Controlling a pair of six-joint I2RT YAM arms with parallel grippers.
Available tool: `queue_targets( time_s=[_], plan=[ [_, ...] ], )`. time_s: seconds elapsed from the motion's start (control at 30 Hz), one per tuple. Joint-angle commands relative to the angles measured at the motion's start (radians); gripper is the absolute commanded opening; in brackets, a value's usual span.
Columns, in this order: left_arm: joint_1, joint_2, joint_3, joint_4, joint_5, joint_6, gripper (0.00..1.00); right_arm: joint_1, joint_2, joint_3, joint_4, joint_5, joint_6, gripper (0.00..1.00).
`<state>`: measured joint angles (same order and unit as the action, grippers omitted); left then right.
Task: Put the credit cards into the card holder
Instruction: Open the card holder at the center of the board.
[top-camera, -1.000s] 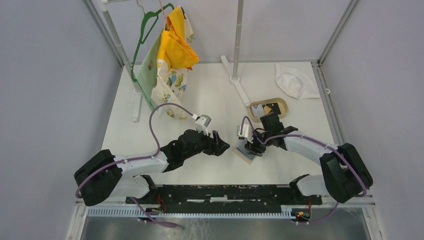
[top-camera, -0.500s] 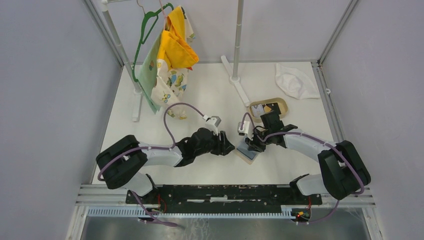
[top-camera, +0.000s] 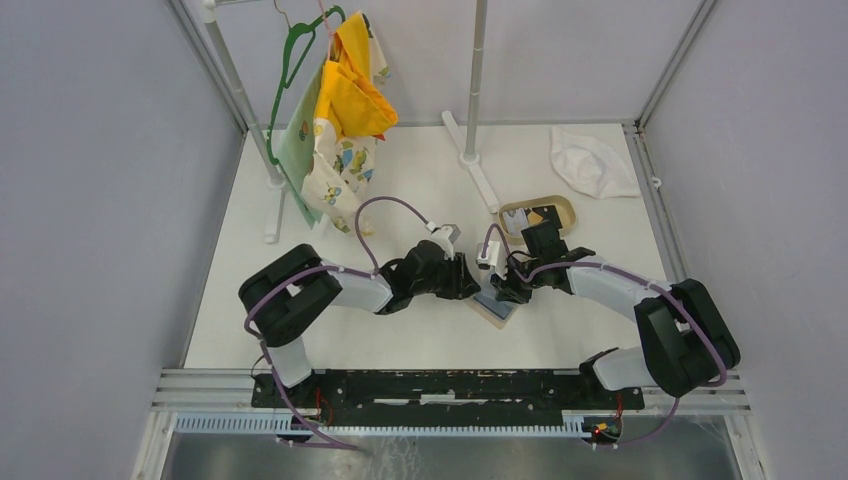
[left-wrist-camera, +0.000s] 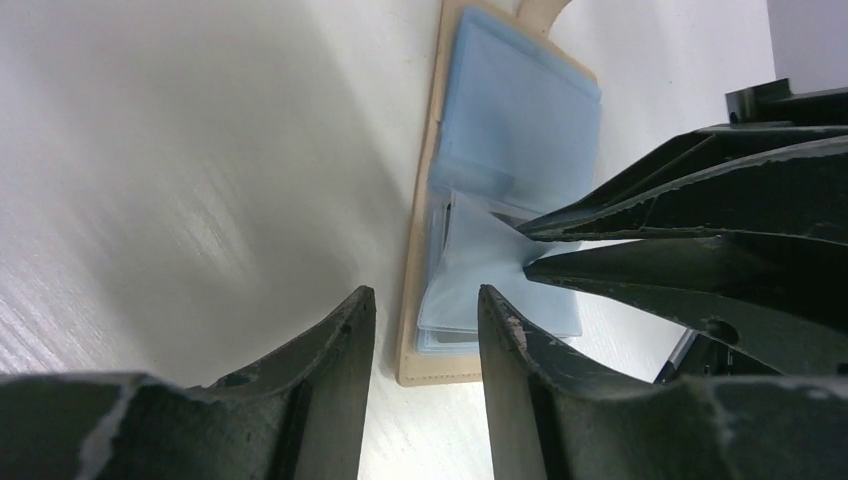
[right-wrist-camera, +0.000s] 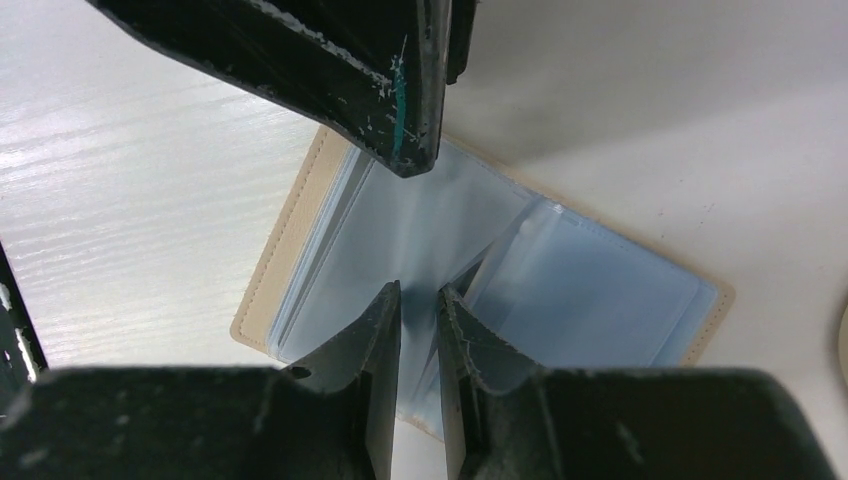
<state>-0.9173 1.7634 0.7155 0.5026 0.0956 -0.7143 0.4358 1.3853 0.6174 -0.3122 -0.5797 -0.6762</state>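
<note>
In over the last second: the left arm (top-camera: 345, 290) has been swung toward the middle, and its jaws, well apart from the card holder (top-camera: 493, 308) a moment ago, are now set just beside its nine o'clock edge. They are being closed, now at a narrow gap, with nothing between them. The right arm (top-camera: 610, 283) has not been shifted. Its jaws are pinched nearly shut on one clear blue sleeve (left-wrist-camera: 480, 250), lifted off the open holder lying flat on the counter (top-camera: 420, 180). No card is held yet. The credit cards (top-camera: 522, 222) are seen in the oval tray (top-camera: 570, 205), at one o'clock of the holder. A second grip is judged to be in preparation, so that a pocket can be spread for loading.
</note>
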Motion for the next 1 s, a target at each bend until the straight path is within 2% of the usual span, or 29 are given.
queue_targets(
  time_s=[0.0,0.43,0.57,0.63,0.97],
  plan=[
    [0.009,0.014,0.037,0.052,0.08,-0.015,0.48,-0.004,0.009,0.031,-0.01,-0.014,0.009,0.24],
    [0.012,0.069,0.074,0.061,0.13,-0.034,0.45,-0.003,0.013,0.033,-0.015,-0.027,0.006,0.25],
    [0.015,0.077,0.08,0.065,0.141,-0.042,0.39,-0.004,0.009,0.033,-0.015,-0.029,0.006,0.25],
    [0.014,0.074,0.08,0.07,0.145,-0.047,0.33,-0.005,0.009,0.033,-0.017,-0.029,0.007,0.25],
    [0.015,0.059,0.081,0.071,0.15,-0.05,0.28,-0.006,0.007,0.035,-0.016,-0.035,0.009,0.26]
  ],
)
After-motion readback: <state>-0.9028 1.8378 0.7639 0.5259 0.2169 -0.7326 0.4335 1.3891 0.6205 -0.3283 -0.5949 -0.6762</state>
